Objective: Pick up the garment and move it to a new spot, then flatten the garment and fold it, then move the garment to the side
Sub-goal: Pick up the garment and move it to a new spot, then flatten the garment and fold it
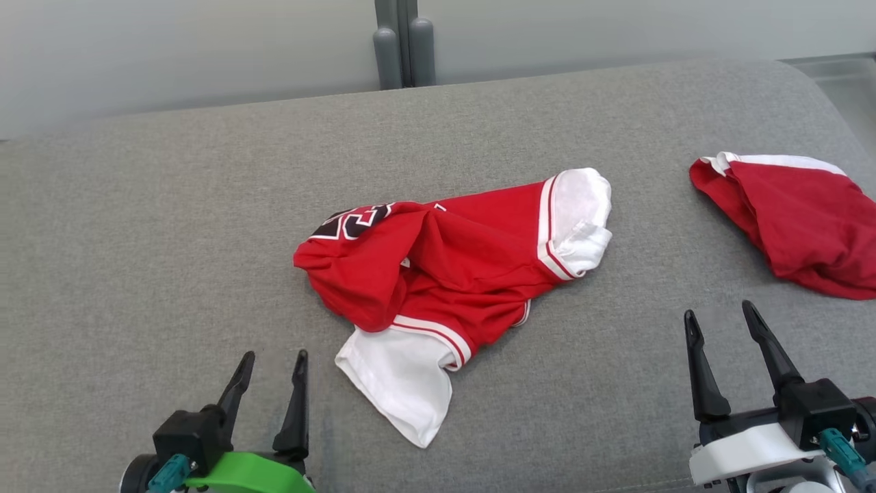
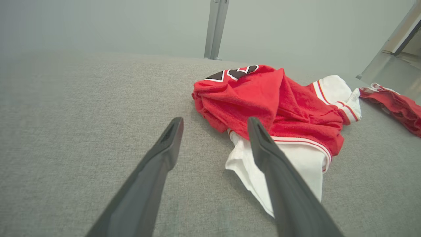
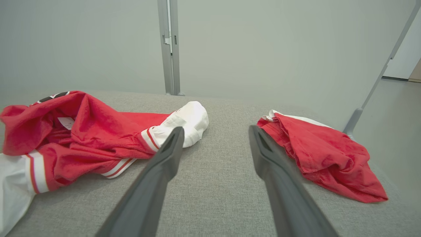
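A crumpled red garment (image 1: 452, 253) with white sleeves and a black number print lies in the middle of the grey cushioned surface (image 1: 171, 226). It also appears in the left wrist view (image 2: 273, 105) and the right wrist view (image 3: 82, 131). My left gripper (image 1: 274, 366) stands open at the lower left, just short of the garment's near white sleeve, with nothing between its fingers (image 2: 171, 138). At the lower right my right gripper (image 1: 718, 315) is open too, holding nothing, its fingers (image 3: 171, 144) pointing between the two cloths.
A second red cloth (image 1: 794, 219) with a white edge lies bunched at the far right (image 3: 322, 154), near the surface's right edge. A grey post (image 1: 404, 41) rises behind the far edge against a pale wall. Bare grey surface spreads to the left.
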Available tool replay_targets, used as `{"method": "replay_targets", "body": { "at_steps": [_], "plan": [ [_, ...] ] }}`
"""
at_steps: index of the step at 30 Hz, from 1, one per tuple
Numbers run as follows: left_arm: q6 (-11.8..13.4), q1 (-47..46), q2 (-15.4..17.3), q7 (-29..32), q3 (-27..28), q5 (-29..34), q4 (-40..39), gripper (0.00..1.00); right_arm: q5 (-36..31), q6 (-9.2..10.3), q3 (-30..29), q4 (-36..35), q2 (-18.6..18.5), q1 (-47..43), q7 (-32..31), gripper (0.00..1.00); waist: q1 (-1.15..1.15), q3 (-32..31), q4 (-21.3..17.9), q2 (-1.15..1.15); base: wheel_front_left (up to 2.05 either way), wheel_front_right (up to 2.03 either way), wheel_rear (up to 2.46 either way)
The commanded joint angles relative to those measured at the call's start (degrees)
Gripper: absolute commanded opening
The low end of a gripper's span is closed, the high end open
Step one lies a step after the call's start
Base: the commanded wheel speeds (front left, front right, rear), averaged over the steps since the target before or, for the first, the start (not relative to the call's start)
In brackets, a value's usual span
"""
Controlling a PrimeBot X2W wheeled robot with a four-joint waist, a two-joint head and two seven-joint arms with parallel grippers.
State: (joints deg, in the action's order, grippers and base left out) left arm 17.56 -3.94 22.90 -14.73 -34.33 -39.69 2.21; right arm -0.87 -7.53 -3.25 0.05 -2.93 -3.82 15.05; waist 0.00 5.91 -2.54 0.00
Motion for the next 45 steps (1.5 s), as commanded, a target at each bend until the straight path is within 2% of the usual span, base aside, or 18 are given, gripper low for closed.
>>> {"method": "replay_targets", "body": {
  "at_steps": [1, 5, 18, 25, 32, 41, 45],
  "plan": [
    [-1.2, 2.4, 0.9, -0.5, 1.6, 0.7, 0.6, 1.0, -0.3, 0.1, -0.7, -0.3, 0.0, -1.5, 0.2, 1.0, 0.0, -2.1, 2.2, 0.0, 0.0, 0.0, 0.0],
    [-2.7, 4.4, 0.8, -0.5, 4.5, 2.7, 1.3, 1.0, -0.3, 0.09, -1.7, -0.3, 0.0, -2.1, 0.2, 1.0, 0.0, -2.8, 3.1, 0.0, 0.0, 0.0, 0.0],
    [-14.4, 11.8, -5.2, -0.5, 19.8, 11.9, 4.6, 1.0, -0.5, 0.1, -3.9, 1.6, 0.0, -3.1, 0.2, 1.0, 0.0, -4.5, 4.2, 0.0, 0.0, 0.0, 0.0],
    [-18.6, 13.7, -8.3, -0.5, 26.3, 16.9, 5.6, 1.0, -0.4, 0.1, -5.6, 3.4, 0.0, -3.4, 0.2, 1.0, 0.0, -5.4, 4.3, 0.0, 0.0, 0.0, 0.0],
    [-21.6, 14.4, -10.8, -0.5, 29.9, 20.5, 6.1, 1.0, -0.1, 0.1, -5.8, 4.3, 0.0, -3.5, 0.2, 1.0, 0.0, -5.4, 3.9, 0.0, 0.0, 0.0, 0.0],
    [-23.6, 14.2, -13.0, -0.5, 32.2, 23.2, 6.9, 1.0, -0.1, 0.1, -5.4, 4.9, 0.0, -2.8, 0.2, 1.0, 0.0, -5.5, 3.5, 0.0, 0.0, 0.0, 0.0],
    [-24.0, 12.1, -14.5, -0.5, 31.6, 24.1, 6.2, 1.0, 0.0, 0.09, -5.7, 4.4, 0.0, -2.1, 0.2, 1.0, 0.0, -4.3, 3.5, 0.0, 0.0, 0.0, 0.0]
  ]
}}
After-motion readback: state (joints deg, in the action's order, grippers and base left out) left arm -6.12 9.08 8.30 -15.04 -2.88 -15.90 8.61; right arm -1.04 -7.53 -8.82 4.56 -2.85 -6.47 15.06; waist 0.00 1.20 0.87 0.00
